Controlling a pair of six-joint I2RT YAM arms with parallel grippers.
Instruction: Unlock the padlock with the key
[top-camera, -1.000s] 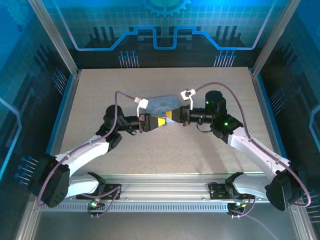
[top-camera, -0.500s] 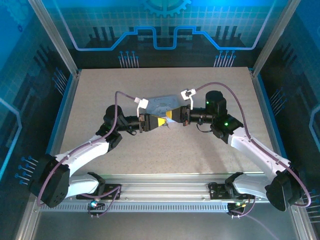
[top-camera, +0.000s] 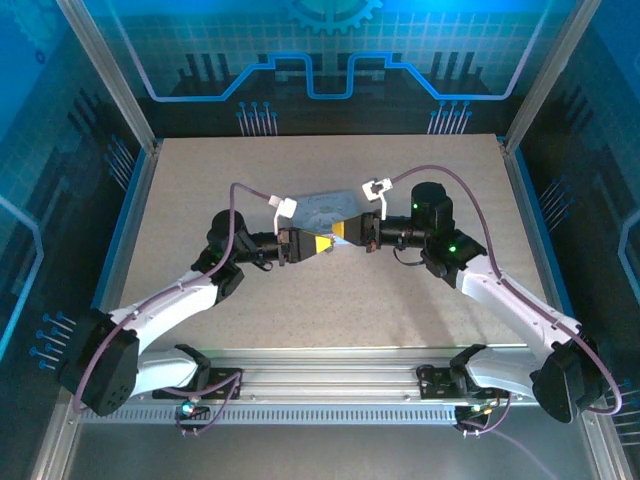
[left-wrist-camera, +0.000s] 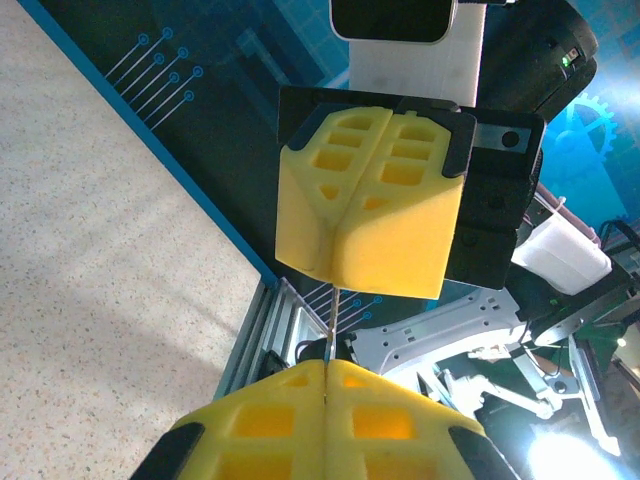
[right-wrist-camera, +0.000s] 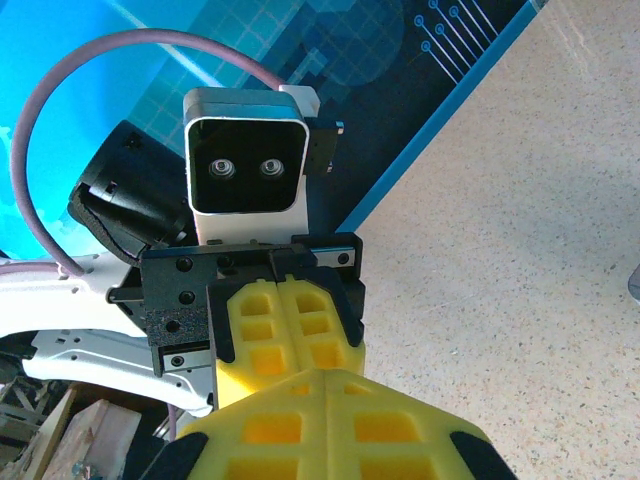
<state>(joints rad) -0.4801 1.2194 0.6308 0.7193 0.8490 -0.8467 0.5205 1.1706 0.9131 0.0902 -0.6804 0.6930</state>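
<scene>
table (top-camera: 400, 300) centre: left gripper (top-camera: 328, 243) left, right gripper (top-camera: 343, 233) right, tip to tip | key (left-wrist-camera: 329, 322) between tips | tin (top-camera: 322, 206) just behind

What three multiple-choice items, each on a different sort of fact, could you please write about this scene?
1. Where do the two claws meet?
A) above the base rail
B) over the middle of the table, at the near edge of the pale tin
C) in the far left corner

2. What colour are the fingers?
A) red
B) green
C) yellow

3. How do the jaws stand?
A) both shut
B) both wide open
C) one open, one shut

Answers:
1 B: the left claw and right claw sit tip to tip there.
2 C: both wrist views show yellow pads.
3 A: each finger pair is pressed together.
</scene>
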